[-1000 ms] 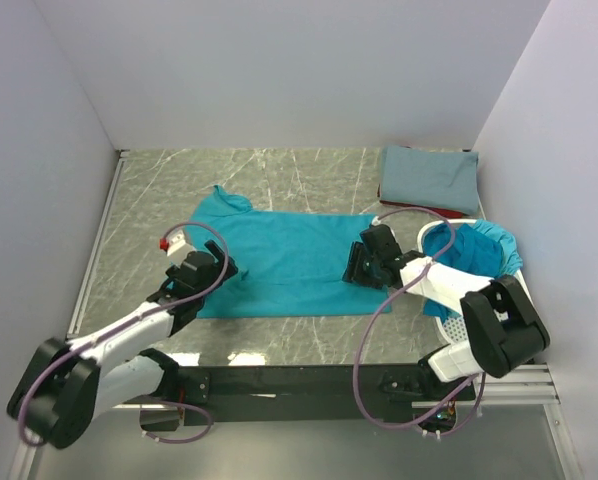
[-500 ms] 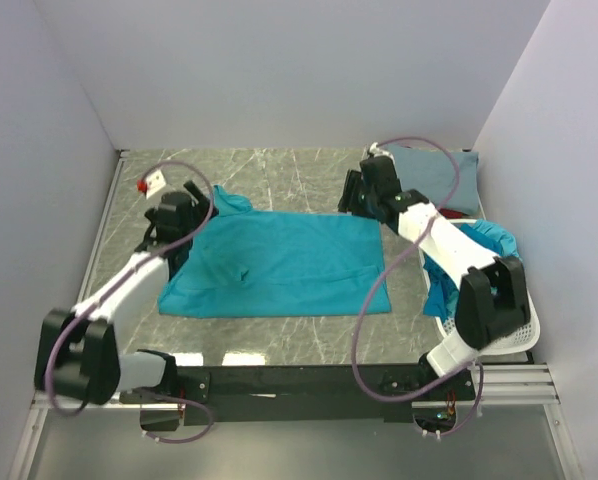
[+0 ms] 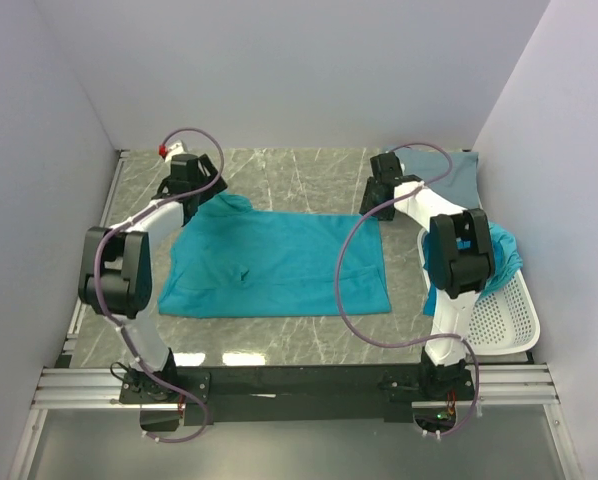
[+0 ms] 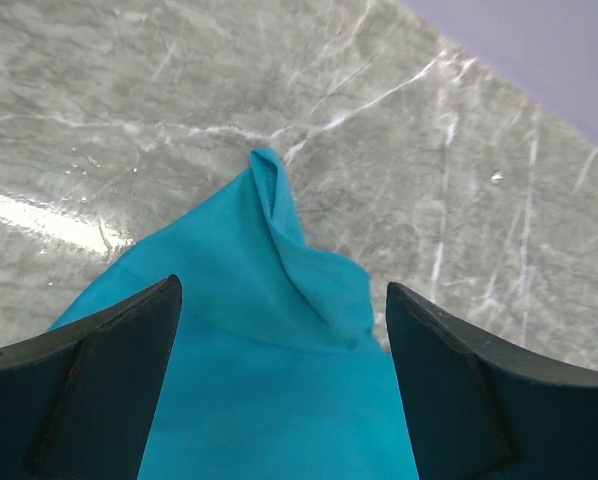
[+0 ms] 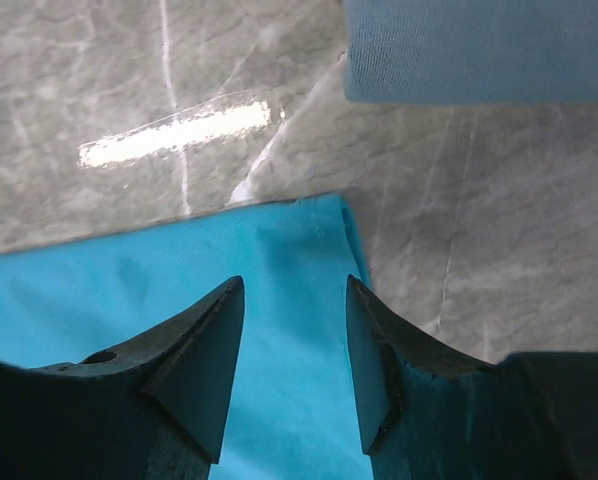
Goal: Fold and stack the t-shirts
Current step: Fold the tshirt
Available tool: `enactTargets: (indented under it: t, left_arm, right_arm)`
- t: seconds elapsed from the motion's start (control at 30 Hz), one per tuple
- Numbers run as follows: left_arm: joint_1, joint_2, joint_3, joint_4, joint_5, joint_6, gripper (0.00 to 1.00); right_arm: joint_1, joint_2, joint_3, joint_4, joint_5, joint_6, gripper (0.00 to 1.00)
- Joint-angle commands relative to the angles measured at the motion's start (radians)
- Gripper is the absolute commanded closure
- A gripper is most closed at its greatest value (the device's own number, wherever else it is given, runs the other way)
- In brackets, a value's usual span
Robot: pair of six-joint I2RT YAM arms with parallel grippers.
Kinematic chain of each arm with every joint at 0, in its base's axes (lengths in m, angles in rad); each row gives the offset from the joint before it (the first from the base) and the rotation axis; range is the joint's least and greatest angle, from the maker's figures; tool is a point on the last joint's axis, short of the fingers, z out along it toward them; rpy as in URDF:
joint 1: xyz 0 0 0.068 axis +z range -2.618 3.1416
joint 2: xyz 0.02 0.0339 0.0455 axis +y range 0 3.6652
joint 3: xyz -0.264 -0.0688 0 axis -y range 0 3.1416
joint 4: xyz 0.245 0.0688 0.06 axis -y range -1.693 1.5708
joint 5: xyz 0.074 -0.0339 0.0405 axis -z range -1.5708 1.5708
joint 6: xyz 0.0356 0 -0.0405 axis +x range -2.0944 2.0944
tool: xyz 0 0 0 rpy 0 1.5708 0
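spread teal cloth t-shirt [image 3: 279, 265]: soft, matt. grey marble-look tabletop [image 3: 299, 175]: smooth, glossy. white perforated plastic basket [image 3: 499, 320]. folded grey-blue cloth shirt [image 5: 479, 45]: fine knit.

Stretches both arms from the near edge toward the far side. Runs the left arm [image 3: 151, 215] up the left side and angles it inward at the far end, setting the left gripper [image 3: 192, 183] at far left, tilted well forward. Holds that gripper's jaws wide apart, dark fingers [image 4: 99, 380] framing both sides of the wrist view, clamping nothing. Sends the right arm [image 3: 459, 255] up the right side and bends it back leftward, placing the right gripper [image 3: 382, 190] far, right of centre. Shows those jaws parted too, more narrowly, tips tapering, nothing pinched between them. Trails looping purple cables [image 3: 344, 290] off each arm.
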Motion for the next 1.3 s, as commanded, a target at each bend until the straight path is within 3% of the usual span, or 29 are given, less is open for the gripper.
enactTargets:
  t: [0.0,0.63,0.93,1.07,1.27]
  left_arm:
    - [0.011,0.052,0.072,-0.007,0.056,0.014,0.11]
    - [0.024,0.169,0.164,0.000,0.087,0.012,0.11]
    - [0.024,0.208,0.216,-0.016,0.072,0.018,0.13]
    - [0.024,0.250,0.280,-0.039,0.047,0.029,0.16]
    - [0.024,0.314,0.354,-0.081,0.012,0.032,0.24]
  right_arm:
    - [-0.003,0.022,0.068,-0.013,0.056,-0.022,0.48]
    - [-0.026,0.161,0.186,-0.076,0.076,0.006,0.53]
    - [-0.034,0.172,0.180,-0.104,0.063,0.007,0.67]
    - [-0.035,0.174,0.179,-0.104,0.055,0.007,0.82]
    - [-0.035,0.171,0.171,-0.098,0.047,0.003,0.87]
